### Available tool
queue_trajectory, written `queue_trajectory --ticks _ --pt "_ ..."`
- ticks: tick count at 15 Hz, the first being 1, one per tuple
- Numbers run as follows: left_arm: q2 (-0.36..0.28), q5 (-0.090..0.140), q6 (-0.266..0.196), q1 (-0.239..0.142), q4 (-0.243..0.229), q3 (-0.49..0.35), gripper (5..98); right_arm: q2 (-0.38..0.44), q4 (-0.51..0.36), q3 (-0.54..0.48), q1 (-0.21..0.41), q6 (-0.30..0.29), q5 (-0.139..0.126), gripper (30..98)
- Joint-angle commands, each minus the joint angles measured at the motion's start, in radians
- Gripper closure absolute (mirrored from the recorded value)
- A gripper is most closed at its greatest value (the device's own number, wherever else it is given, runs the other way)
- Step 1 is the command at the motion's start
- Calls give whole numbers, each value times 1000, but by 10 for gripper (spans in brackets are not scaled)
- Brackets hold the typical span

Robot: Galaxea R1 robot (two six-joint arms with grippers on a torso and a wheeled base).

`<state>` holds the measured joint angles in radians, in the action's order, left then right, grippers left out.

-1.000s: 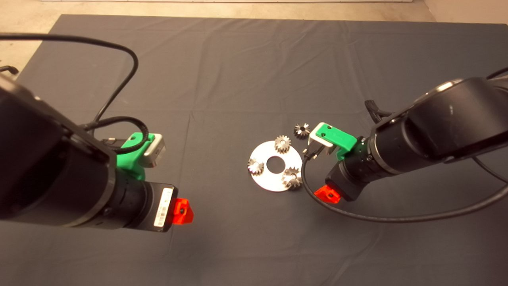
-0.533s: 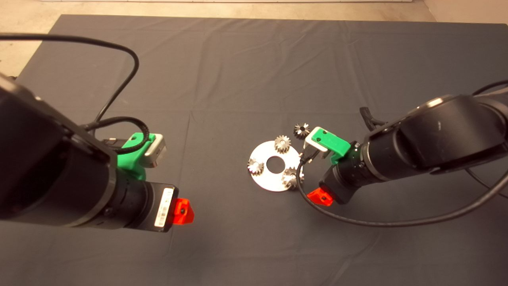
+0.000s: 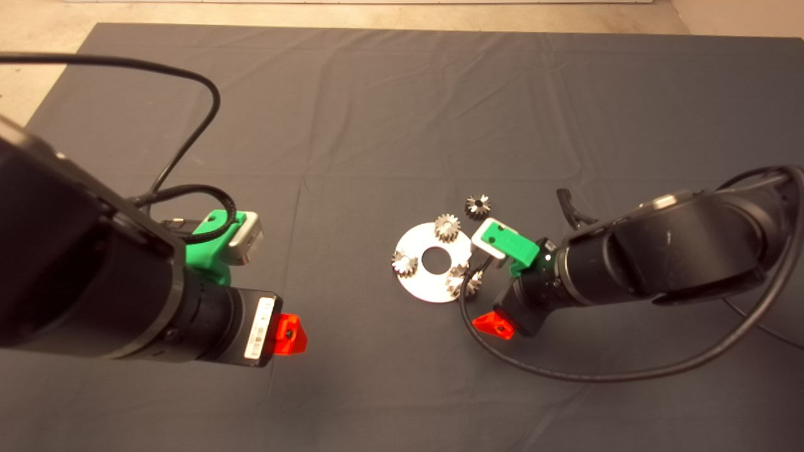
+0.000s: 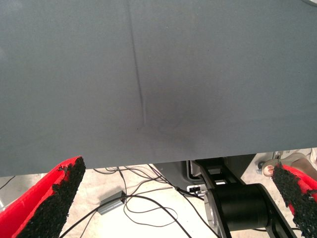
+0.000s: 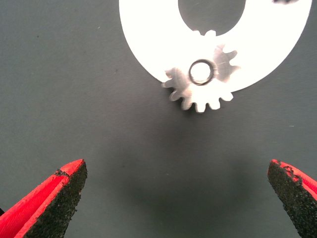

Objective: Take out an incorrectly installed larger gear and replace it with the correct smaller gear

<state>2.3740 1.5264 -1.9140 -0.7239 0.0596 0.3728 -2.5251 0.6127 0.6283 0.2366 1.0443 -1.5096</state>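
A flat steel disc [image 3: 414, 284] lies on the mat right of centre. Two small gears [image 3: 447, 228] [image 3: 405, 263] stand on it. The larger gear [image 3: 458, 283] stands on the disc's near right edge, partly behind my right arm's cable. The loose smaller gear [image 3: 477, 205] lies on the mat just beyond the disc. My right gripper [image 5: 176, 171] is open and empty, hovering just short of the larger gear [image 5: 202, 79], which overhangs the disc's rim [image 5: 148, 39]. One of its red fingers [image 3: 496, 326] shows in the head view. My left gripper [image 4: 176, 166] is open and empty, far left.
The dark mat [image 3: 377, 113] covers the table. The left wrist view shows the mat's near edge with cables [image 4: 138, 203] and a black robot base [image 4: 242, 208] on the floor below. A black cable [image 3: 565, 373] loops from my right arm over the mat.
My right arm has moved left and nearer, closing in on the larger gear; its camera mount and cable now overlap the disc's right edge. The left arm has not moved.
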Motion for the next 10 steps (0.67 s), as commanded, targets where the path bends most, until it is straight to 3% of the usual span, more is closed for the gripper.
queue_trajectory --ticks 1,10 --pt "0 132 0 -22 -9 -14 58 -37 86 31 -8 -13 4 316" --pt "0 132 0 -22 -10 -14 58 -79 125 145 -17 -69 5 316"
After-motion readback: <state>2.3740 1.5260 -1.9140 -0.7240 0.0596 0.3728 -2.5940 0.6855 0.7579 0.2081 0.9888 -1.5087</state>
